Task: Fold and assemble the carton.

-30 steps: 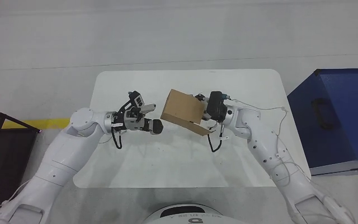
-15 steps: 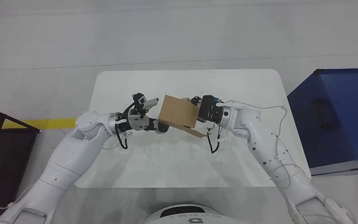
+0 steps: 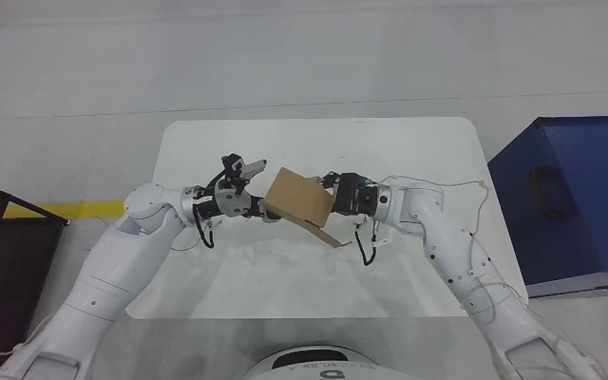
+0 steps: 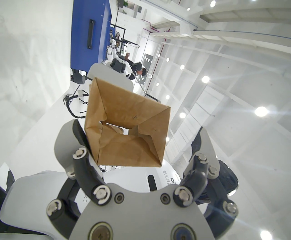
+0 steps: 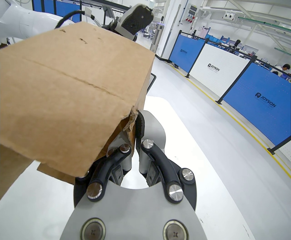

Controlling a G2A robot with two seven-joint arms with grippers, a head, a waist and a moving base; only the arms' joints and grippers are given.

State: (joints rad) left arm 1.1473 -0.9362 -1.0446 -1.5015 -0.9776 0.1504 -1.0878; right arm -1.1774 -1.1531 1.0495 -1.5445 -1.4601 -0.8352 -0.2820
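Above the middle of the white, round-cornered worktop (image 3: 408, 152), a brown cardboard carton (image 3: 297, 198) hangs clear of the surface, tilted, between the two arms. Its open end faces the left claw (image 3: 263, 190), and in the left wrist view the carton (image 4: 127, 127) shows a square mouth with creased flaps folded partly inward.

The left claw (image 4: 139, 134) is spread wide at that mouth. One dark finger (image 4: 79, 136) lies against the carton's outer edge and the other (image 4: 202, 145) stands apart from it, so it grips nothing. From the right wrist view, one of those dark fingers (image 5: 136, 19) shows past the carton's far edge.

The right claw (image 3: 332, 195) is at the opposite end, pinched tight on the cardboard. Its own view shows the right claw (image 5: 135, 129) with its pads pressed together on a frayed edge at the carton's (image 5: 68, 91) corner. A loose flap (image 3: 328, 233) juts from the carton on the side nearest the robot.

Beside the worktop on the right stands a dark blue cabinet (image 3: 560, 199). A yellow line (image 3: 85, 207) marks the floor on the left.
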